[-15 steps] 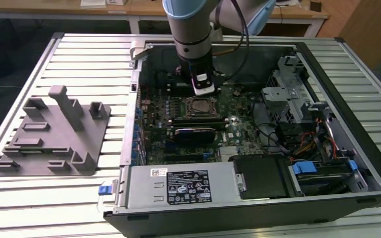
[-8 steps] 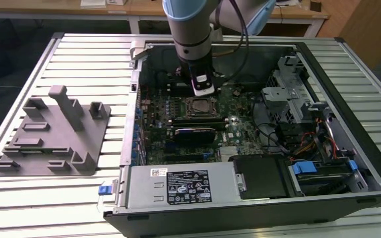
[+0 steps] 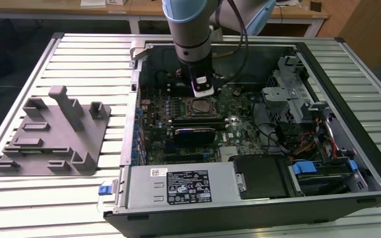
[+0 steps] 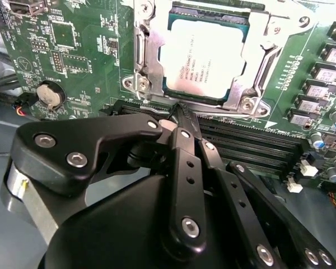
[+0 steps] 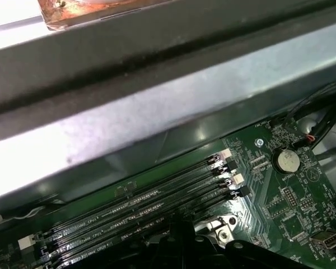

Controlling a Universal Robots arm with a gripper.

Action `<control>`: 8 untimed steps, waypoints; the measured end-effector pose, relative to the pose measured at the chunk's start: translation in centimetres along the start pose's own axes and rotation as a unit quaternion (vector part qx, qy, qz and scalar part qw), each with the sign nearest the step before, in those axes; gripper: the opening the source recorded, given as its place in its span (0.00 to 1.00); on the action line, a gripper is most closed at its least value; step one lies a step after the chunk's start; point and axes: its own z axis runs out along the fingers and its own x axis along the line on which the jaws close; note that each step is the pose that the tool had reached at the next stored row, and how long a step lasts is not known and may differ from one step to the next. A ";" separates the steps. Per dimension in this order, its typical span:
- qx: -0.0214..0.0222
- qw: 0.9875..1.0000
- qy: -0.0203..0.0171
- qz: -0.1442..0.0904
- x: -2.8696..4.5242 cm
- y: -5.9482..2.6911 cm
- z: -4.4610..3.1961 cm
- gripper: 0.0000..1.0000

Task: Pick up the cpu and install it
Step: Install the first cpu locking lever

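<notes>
The cpu (image 4: 204,59) lies flat inside the socket frame (image 4: 143,56) on the motherboard (image 4: 84,73), metal top up, so it looks seated. The gripper (image 4: 180,112) hangs just beside the frame's edge, above the memory slots (image 4: 252,148). Its jaws are together and hold nothing, which suits a chip that no longer needs carrying.

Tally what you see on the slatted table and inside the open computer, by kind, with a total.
cpu: 1
coin battery: 1
gripper: 1
computer case: 1
grey fixture: 1
Total: 5
</notes>
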 end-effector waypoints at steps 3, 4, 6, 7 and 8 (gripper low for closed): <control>0.001 1.000 0.000 0.000 0.01 -0.03 0.09 0.11; 0.001 1.000 -0.001 0.000 0.01 -0.04 0.12 0.11; 0.002 1.000 -0.001 0.000 0.02 -0.05 0.15 0.11; 0.002 1.000 -0.001 0.000 0.02 -0.05 0.15 0.11; 0.002 1.000 -0.001 0.000 0.02 -0.05 0.16 0.11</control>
